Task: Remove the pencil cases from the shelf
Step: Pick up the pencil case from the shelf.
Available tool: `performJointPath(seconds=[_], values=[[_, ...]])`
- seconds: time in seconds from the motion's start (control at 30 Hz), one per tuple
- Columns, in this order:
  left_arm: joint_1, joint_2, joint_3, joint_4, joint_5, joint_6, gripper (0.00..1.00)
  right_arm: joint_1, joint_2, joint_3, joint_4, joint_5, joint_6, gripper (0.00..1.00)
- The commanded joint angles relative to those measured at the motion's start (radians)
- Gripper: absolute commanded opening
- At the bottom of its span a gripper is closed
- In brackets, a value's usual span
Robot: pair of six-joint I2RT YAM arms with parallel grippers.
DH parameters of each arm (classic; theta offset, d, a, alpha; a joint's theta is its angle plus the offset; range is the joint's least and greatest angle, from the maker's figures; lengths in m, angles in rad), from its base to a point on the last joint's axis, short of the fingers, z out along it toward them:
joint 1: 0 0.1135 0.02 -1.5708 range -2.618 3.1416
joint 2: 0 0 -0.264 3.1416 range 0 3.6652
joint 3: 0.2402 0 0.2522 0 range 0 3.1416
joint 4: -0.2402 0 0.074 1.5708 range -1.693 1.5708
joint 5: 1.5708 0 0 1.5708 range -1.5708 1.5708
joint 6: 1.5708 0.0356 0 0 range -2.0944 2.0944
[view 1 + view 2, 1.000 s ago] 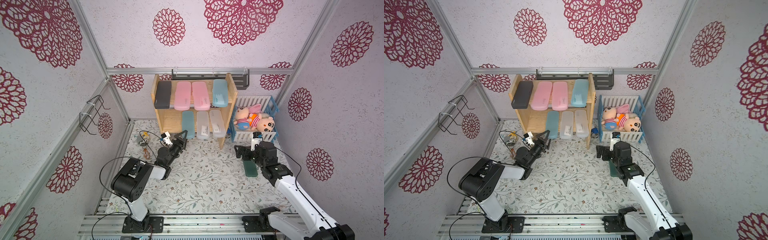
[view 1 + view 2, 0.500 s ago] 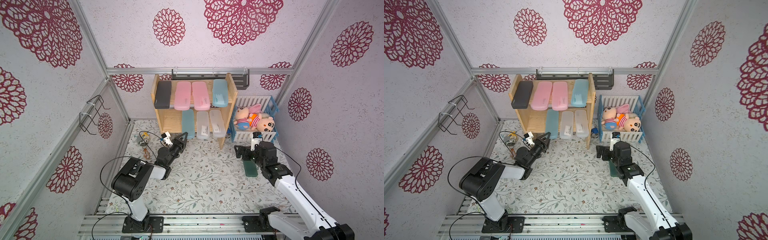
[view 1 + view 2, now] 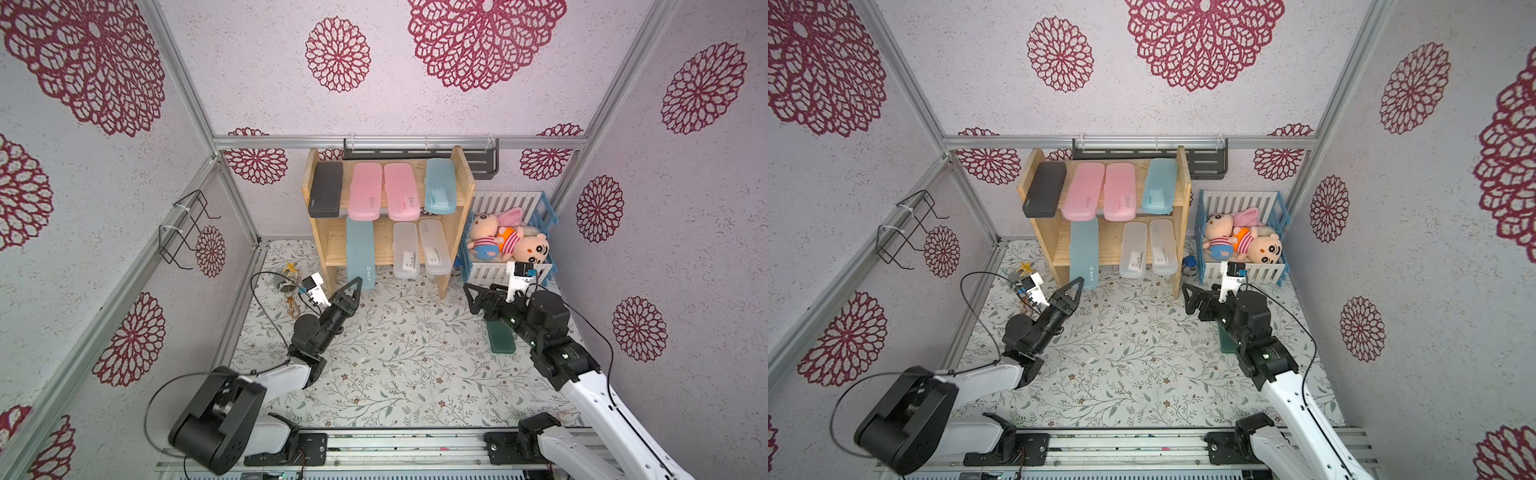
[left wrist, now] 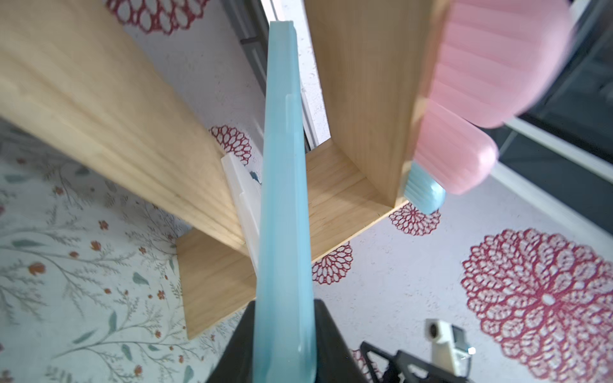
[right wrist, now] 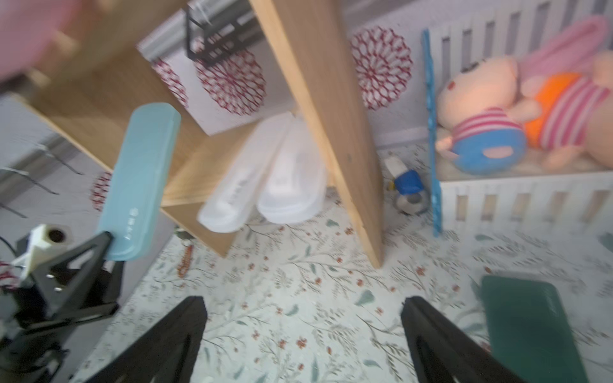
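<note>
Your left fingers (image 3: 352,289) are clamped tight on the near end of a light blue pencil case (image 3: 360,253) — it is held up off the lower tier of the shelf (image 3: 466,195), its front end jutting past the board's edge over the table (image 3: 395,353). On that tier sit two frosted clear cases (image 3: 405,249) (side by side). The top tier carries a black case (image 3: 326,189), two pink cases (image 3: 365,191) and another light blue case (image 3: 439,185). Your right fingers (image 5: 428,331) stand wide apart, holding nothing — the dark green case (image 3: 502,340) lies flat on the table just beside that arm.
</note>
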Motion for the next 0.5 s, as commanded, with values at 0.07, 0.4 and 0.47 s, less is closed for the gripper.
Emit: performJointPath(seconds=[0.07, 0.4, 0.47], values=[[-0.154, -0.405, 0.02, -0.573, -0.177, 0.563, 0.0, 0.124, -0.07, -0.044, 0.278, 0.003, 0.204, 0.99], [-0.23, -0.959, -0.031, -1.143, -0.374, 0.69, 0.0, 0.434, 0.14, -0.011, 0.531, 0.12, 0.296, 0.99], [-0.231, -1.024, -0.038, -1.205, -0.387, 0.673, 0.0, 0.486, 0.205, 0.018, 0.555, 0.131, 0.3, 0.99]])
